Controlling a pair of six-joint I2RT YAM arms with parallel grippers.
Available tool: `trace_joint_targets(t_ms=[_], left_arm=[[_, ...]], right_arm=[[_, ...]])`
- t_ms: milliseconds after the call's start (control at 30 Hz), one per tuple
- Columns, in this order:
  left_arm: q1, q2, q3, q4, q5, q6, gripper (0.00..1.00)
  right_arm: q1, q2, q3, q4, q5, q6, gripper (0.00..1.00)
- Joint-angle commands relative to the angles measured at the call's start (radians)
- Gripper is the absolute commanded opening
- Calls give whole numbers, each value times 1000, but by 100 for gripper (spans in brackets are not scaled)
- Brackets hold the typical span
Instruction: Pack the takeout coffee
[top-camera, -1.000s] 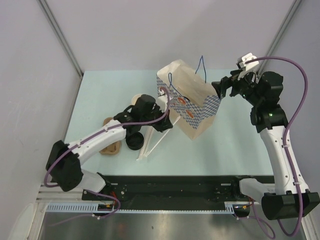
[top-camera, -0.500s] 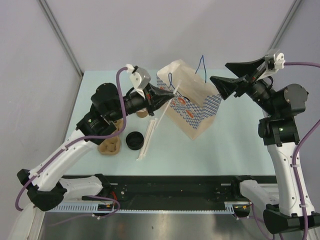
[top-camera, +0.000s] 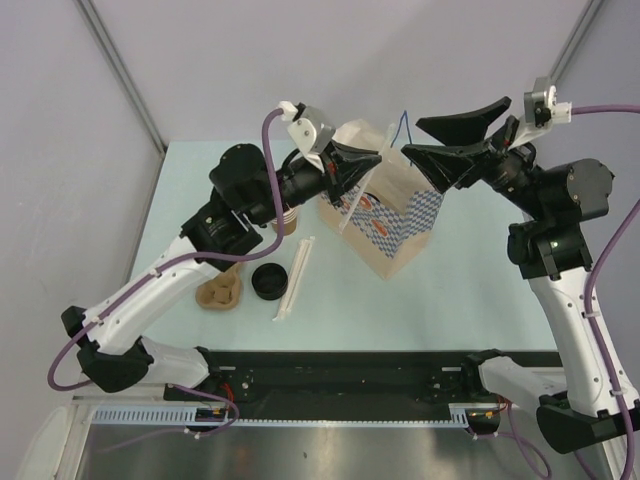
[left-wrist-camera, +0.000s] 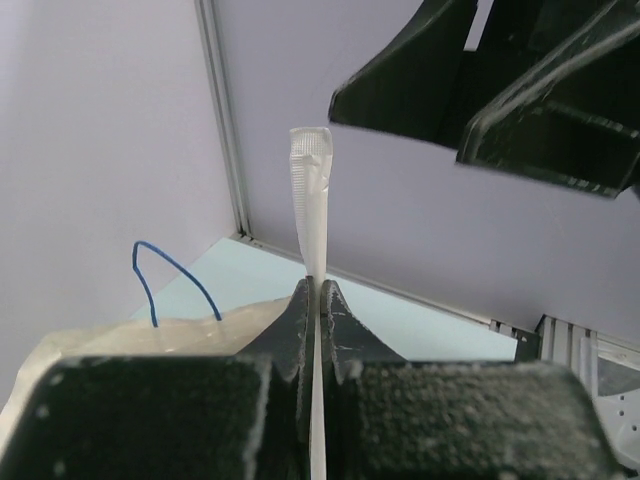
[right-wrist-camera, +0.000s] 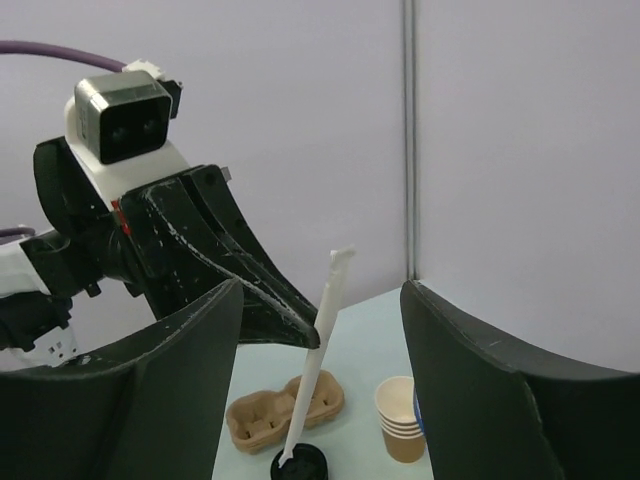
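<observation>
1. While the left gripper (top-camera: 375, 160) and right gripper (top-camera: 410, 137) hang raised at the paper bag (top-camera: 395, 225), the nearest items sit on the table (top-camera: 470, 290) off the bag's near-left side. The cup carrier (top-camera: 220, 292), brown moulded card, lies farthest left of the bag.
2. Next, the takeout coffee (top-camera: 268, 282), on the table between carrier and bag, well apart from the bag. Only its round black lid shows, facing up, so it reads as standing upright with its axis vertical. No cup wall is visible under the lid in any view, so the cup is unconfirmed.
3. A loose wrapped straw (top-camera: 296, 278) lies flat just beside the coffee, on its bag side. Its long axis runs near to far, the far end angled toward the bag.
4. Farther back, left of the bag: stack of paper cups (right-wrist-camera: 402, 425), upright, mouths up, partly hidden in the top view.
5. The bag itself is tan with a blue check pattern and blue cord handles (top-camera: 405, 125).
6. The left gripper is at the bag's upper left edge, jaws pinched fully together on a second wrapped straw (left-wrist-camera: 310, 200). This straw is roughly upright, slightly tilted. Its upper end stands past the fingertips; its lower length hangs down in front of the bag's left face.
7. The right gripper is at the bag's upper right, facing the left gripper. Its jaws are wide apart with nothing in them. The held straw's upper end is near its fingertips but apart from them.
</observation>
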Motion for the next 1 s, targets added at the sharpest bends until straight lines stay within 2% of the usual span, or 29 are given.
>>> trace_joint_targets(t_ms=[0,33,400,467,500,533,567,700,833,900,933,967], left_arm=[[-36,-4,79,48,-46,30,0],[-46,-4,81,53,-51,30,0],[-86,-4,84,60,-64,70,0],[-88,-4,84,62,-63,73,0],[-88,-2,84,62,-63,75,0],[-88,-2,82,65,-60,76,0],[-88,-2,82,65,-60,79,0],[-88,1,79,67,-63,89,0],[-88,-4,67,65,-71,98,1],[-88,-5,65,59,-84,98,16],[-88,-7,59,57,-101,101,37],[-88,-13,53,59,-112,101,50]], right_arm=[[47,20,33,39,7,-46,67],[63,23,33,38,19,-57,63],[113,60,41,91,41,-42,47],[117,65,44,96,41,-42,38],[119,69,46,93,42,-42,31],[119,69,50,94,42,-43,20],[119,74,53,96,41,-43,15],[122,89,72,111,30,-31,4],[122,97,81,122,30,-33,0],[120,98,87,131,35,-31,0],[114,100,89,134,36,-31,0],[110,102,95,140,38,-31,0]])
